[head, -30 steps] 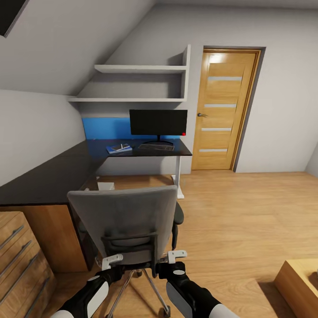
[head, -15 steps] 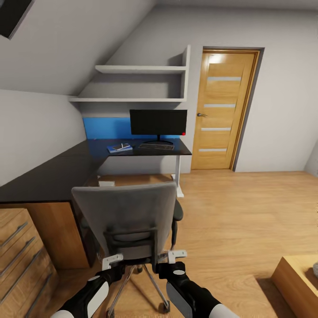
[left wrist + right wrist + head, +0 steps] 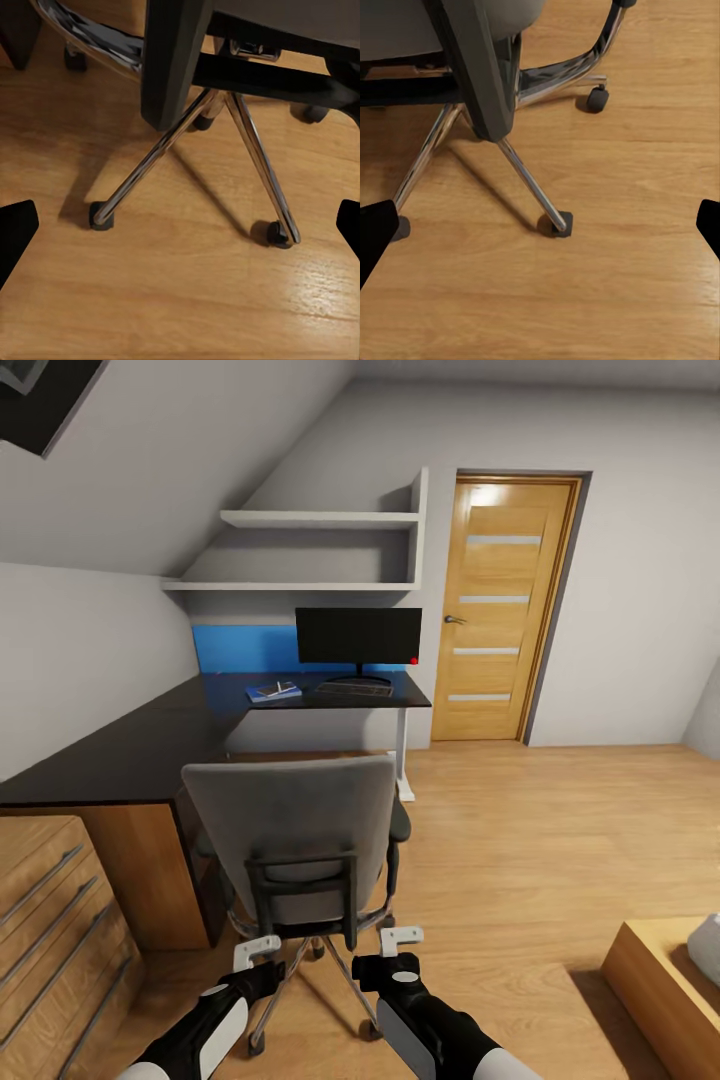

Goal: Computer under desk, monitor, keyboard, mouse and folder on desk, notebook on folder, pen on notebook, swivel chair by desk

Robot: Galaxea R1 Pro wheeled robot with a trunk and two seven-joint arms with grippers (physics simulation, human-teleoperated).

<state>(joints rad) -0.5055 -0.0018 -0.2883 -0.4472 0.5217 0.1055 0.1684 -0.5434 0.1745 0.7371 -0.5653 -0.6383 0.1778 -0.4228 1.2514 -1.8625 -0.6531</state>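
The swivel chair [image 3: 290, 825] stands with its grey back toward me, beside the black corner desk [image 3: 120, 760]. At the desk's far end I see the monitor [image 3: 358, 637], the keyboard [image 3: 355, 688] in front of it, and left of that the blue folder [image 3: 273, 693] with small items lying on it. My left gripper [image 3: 257, 952] and right gripper [image 3: 400, 937] hang open just behind the chair's back, low down. The chrome base [image 3: 225, 127] and castors [image 3: 556, 223] show in both wrist views. The chair hides the computer.
A light-wood drawer unit [image 3: 50, 950] stands at the near left against the desk. Low light-wood furniture [image 3: 655, 980] sits at the near right. A wooden door [image 3: 500, 610] and wall shelves [image 3: 320, 520] are at the back. Open wood floor lies right of the chair.
The view has pulled back a little. The chair now looks smaller and farther from my grippers, and its back covers the white box seen under the desk before.
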